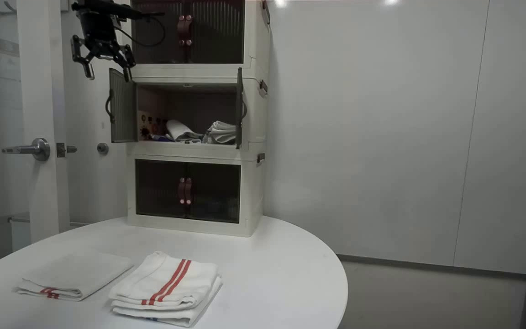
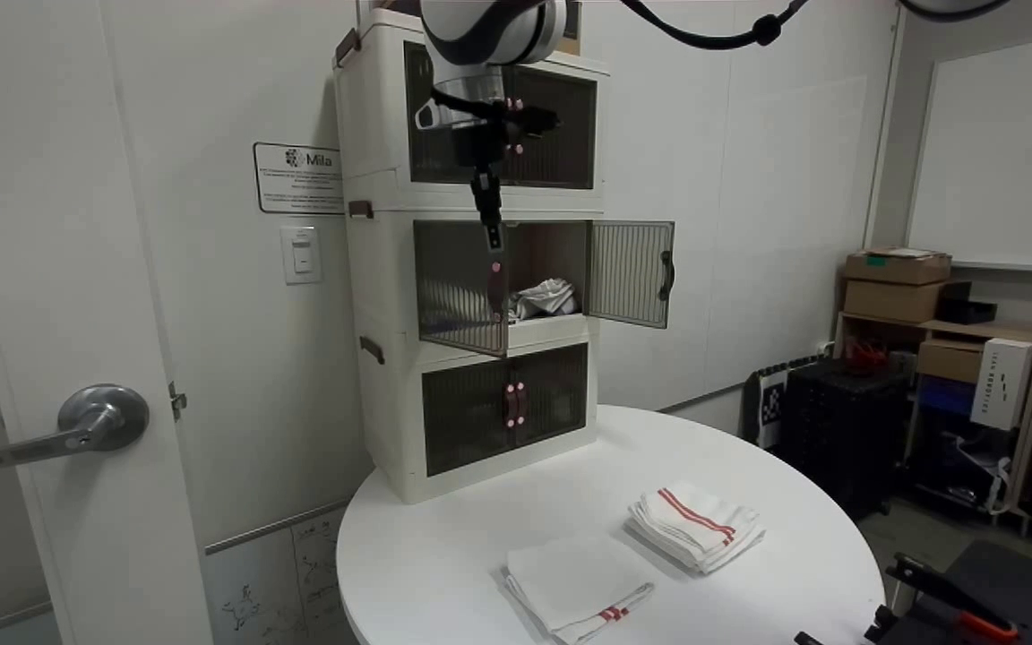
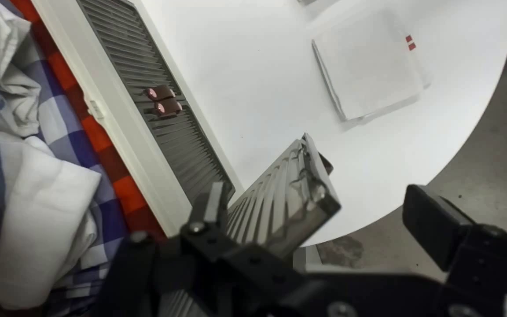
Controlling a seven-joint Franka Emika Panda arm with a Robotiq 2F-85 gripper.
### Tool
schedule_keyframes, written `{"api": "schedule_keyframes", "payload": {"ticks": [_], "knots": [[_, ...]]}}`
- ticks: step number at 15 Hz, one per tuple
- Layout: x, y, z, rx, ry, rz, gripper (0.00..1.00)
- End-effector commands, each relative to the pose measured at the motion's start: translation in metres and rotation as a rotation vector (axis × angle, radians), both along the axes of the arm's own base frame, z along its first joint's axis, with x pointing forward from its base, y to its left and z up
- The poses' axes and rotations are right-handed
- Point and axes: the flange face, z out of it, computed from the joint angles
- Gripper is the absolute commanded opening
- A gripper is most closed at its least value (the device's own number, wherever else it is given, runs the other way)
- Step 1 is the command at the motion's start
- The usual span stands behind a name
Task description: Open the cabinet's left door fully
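The claw [image 1: 109, 75] is spread wide, its two fingers [image 1: 127, 74] well apart, near the top of the left door [image 1: 123, 112] of the cabinet [image 1: 253, 114]. The left door stands swung out from the cabinet's middle, at five o'clock from the claw in an exterior view, where one fingertip crosses its top edge; whether they touch I cannot tell. In an exterior view, the left door [image 2: 458, 282] lies at seven o'clock from the claw [image 2: 494, 237]. In the wrist view, the left door [image 3: 271, 193] shows in the gap between the fingers, nearer the one toward seven o'clock, its free edge pointing to two. The right door [image 2: 631, 273] is swung out too. Cloths [image 1: 181, 130] lie inside the cabinet, at four o'clock from the claw in an exterior view; folded towels [image 1: 167, 278] lie on the table [image 1: 290, 274], toward six.
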Motion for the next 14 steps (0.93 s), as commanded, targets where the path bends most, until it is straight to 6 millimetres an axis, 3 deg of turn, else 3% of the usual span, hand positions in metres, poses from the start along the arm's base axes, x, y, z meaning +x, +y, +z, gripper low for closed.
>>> {"api": "schedule_keyframes", "payload": {"ticks": [1, 6, 9, 11, 13, 14], "knots": [[-0.007, 0.017, 0.005, 0.014, 0.047, -0.049, 1.00], [-0.012, 0.020, 0.011, 0.013, 0.068, -0.186, 1.00], [-0.017, 0.007, 0.027, 0.024, 0.067, -0.194, 1.00], [-0.023, -0.019, 0.043, 0.020, 0.043, -0.144, 1.00], [-0.030, -0.058, 0.057, 0.007, 0.009, -0.153, 1.00], [-0.036, -0.087, 0.060, 0.013, 0.011, -0.189, 1.00]]}}
